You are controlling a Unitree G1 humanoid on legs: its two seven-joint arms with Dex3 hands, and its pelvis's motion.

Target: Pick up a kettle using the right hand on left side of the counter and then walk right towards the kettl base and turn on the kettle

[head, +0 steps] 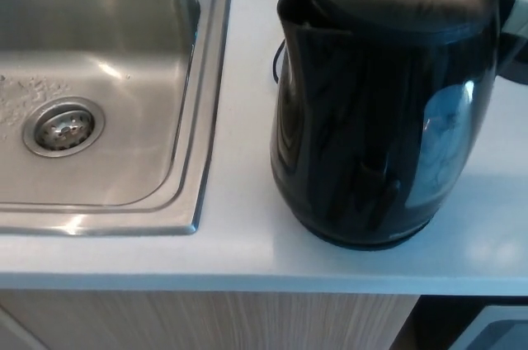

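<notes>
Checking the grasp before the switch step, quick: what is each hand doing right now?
Left hand: not in view.
Right hand: not clearly in view; only a dark blur at the top right edge behind the kettle, so a grip cannot be confirmed.

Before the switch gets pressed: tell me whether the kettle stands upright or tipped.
Upright. The kettle stands level on the counter, lid on top, and covers its base almost fully. Whether it is switched on cannot be told.
</notes>
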